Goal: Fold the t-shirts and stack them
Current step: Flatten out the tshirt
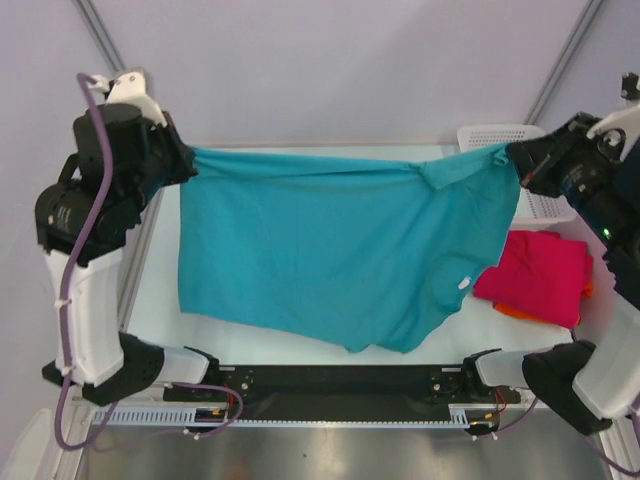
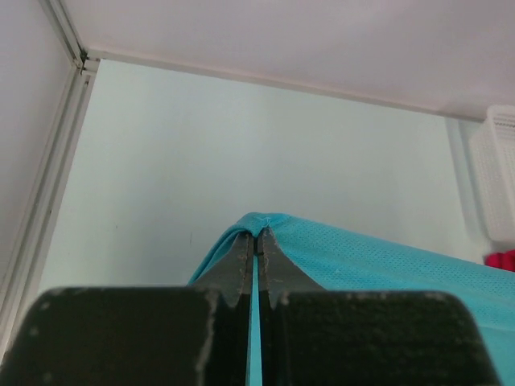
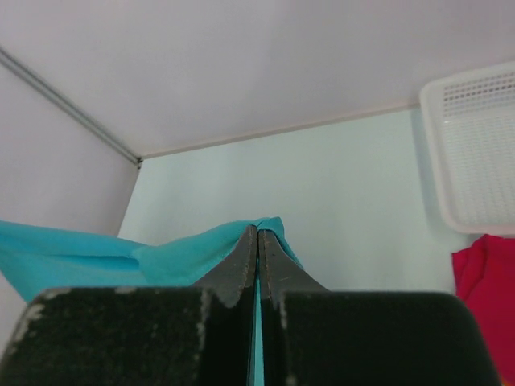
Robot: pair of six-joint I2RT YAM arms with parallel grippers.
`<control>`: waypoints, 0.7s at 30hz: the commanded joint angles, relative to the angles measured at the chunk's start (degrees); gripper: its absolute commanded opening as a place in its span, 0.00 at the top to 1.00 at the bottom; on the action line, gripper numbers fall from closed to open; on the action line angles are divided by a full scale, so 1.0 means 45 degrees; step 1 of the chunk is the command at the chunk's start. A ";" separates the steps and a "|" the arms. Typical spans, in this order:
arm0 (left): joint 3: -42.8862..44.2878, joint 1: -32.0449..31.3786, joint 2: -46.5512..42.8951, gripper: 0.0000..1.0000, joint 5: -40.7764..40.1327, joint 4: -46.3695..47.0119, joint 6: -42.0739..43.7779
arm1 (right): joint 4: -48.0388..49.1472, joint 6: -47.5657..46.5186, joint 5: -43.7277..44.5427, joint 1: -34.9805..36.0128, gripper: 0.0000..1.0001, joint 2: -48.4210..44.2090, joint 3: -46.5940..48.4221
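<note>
A teal t-shirt [image 1: 330,250] hangs spread out above the table, stretched between my two arms. My left gripper [image 1: 190,155] is shut on its upper left corner, and the cloth [image 2: 386,257] drapes over the pinched fingertips [image 2: 259,235]. My right gripper [image 1: 512,155] is shut on the upper right corner, where teal cloth [image 3: 96,253] wraps the tips [image 3: 258,231]. A folded crimson-pink t-shirt [image 1: 535,275] lies at the right of the table on an orange t-shirt that shows only as an edge [image 1: 515,313].
A white mesh basket [image 1: 540,200] stands at the back right, partly behind the right arm, and shows again as a white mesh basket [image 3: 475,153] in the right wrist view. The pale table [image 1: 160,300] has raised frame rails along its left side and back.
</note>
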 commanded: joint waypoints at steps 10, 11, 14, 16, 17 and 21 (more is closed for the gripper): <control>0.3010 -0.0311 0.1881 1.00 -0.3049 0.2730 0.1810 | 0.1823 -0.0904 0.3791 0.0349 1.00 0.2130 0.1116; 0.3398 -0.0272 0.2077 1.00 -0.3011 0.2713 0.1810 | 0.2000 -0.0885 0.3948 0.0330 1.00 0.2324 0.1230; 0.3539 -0.0174 0.2702 1.00 -0.2856 0.2673 0.1576 | 0.2176 -0.0904 0.3930 0.0310 1.00 0.3398 0.1758; 0.3558 0.0098 0.3112 1.00 -0.2486 0.2732 0.1479 | 0.2391 -0.1060 0.3968 0.0154 1.00 0.4121 0.1759; 0.3520 0.0757 0.3539 1.00 -0.1440 0.2829 0.1362 | 0.2605 -0.1100 0.4007 0.0018 1.00 0.4374 0.1817; 0.3187 0.3396 0.4888 1.00 0.2776 0.3317 -0.0547 | 0.3094 -0.0789 0.3015 -0.1561 1.00 0.5605 0.1798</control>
